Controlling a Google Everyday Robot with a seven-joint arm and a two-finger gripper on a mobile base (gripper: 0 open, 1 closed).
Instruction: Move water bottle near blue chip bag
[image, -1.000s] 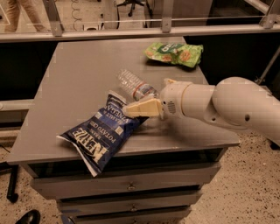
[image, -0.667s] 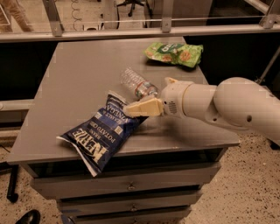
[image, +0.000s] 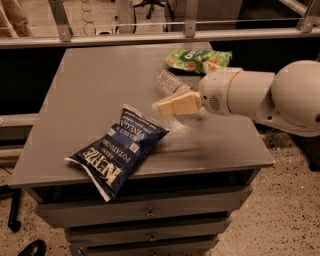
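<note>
The water bottle (image: 169, 81) is clear and ribbed and lies tilted, its far end pointing to the back left. My gripper (image: 169, 100) is open above its near end, and the bottle lies on the grey table (image: 90, 85); one cream finger (image: 177, 104) shows in front of the bottle. The blue chip bag (image: 120, 147) lies flat near the table's front left edge, one corner hanging over. The bottle is to the upper right of the bag, a short gap apart.
A green snack bag (image: 196, 59) lies at the back right of the table, just behind my arm (image: 260, 97). A metal rail (image: 150, 35) runs along the far edge. Drawers (image: 150, 212) sit under the table's front.
My gripper has moved up and to the right, away from the blue bag, and the water bottle has moved too. The bags have not moved.
</note>
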